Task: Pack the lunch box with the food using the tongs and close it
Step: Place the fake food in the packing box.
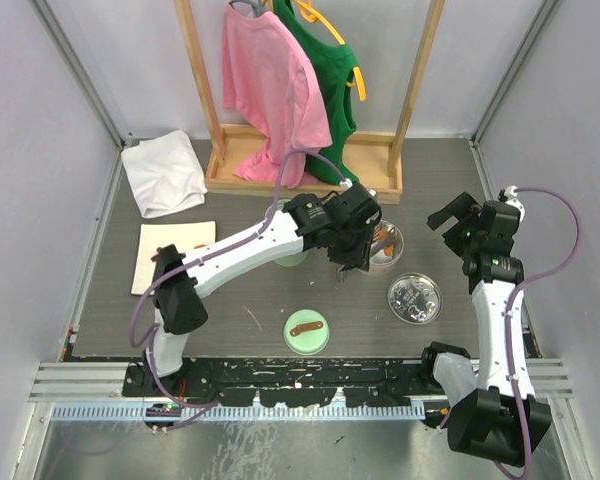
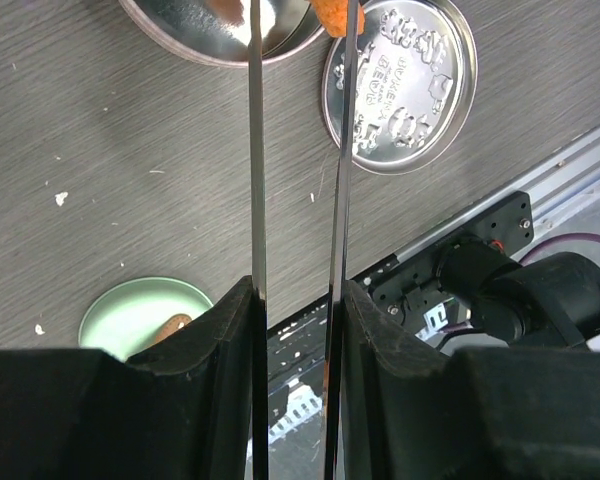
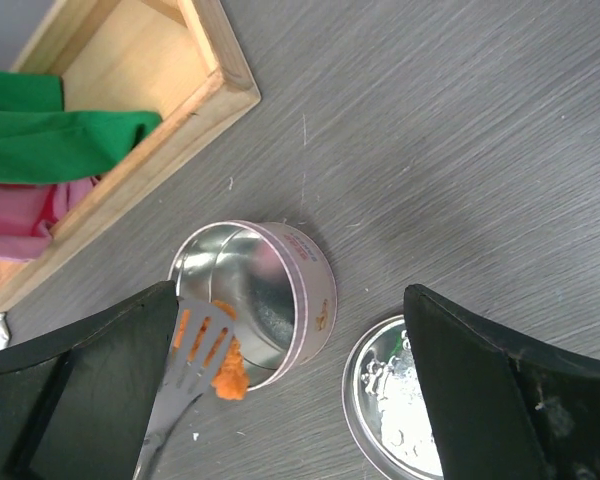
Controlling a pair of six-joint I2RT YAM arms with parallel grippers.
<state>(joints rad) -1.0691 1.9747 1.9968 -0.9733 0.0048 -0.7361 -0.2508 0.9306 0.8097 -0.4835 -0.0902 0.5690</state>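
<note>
Tabletop (image 1: 250, 300) dark grey woodgrain, pale walls (image 1: 40, 120); left hand (image 2: 298, 300) clamps tongs (image 2: 256, 180); right hand (image 1: 458, 222) spread wide.

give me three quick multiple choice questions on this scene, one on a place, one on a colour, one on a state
1. Where does the silver lid lie relative to the lunch box?
A. flat on the table beside it
B. pressed onto it
C. leaning upright inside it

2. What colour is the food piece at the tips of the tongs?
A. green
B. orange
C. white

3. What state is the right gripper in?
A. shut on the silver lid
B. shut on the tongs
C. open, holding nothing

Answers:
1 A: the top view shows the lid flat on the table, apart from the open lunch box.
2 B: the right wrist view shows an orange piece at the tong tips.
3 C: its fingers stand wide apart and grip nothing.
</note>
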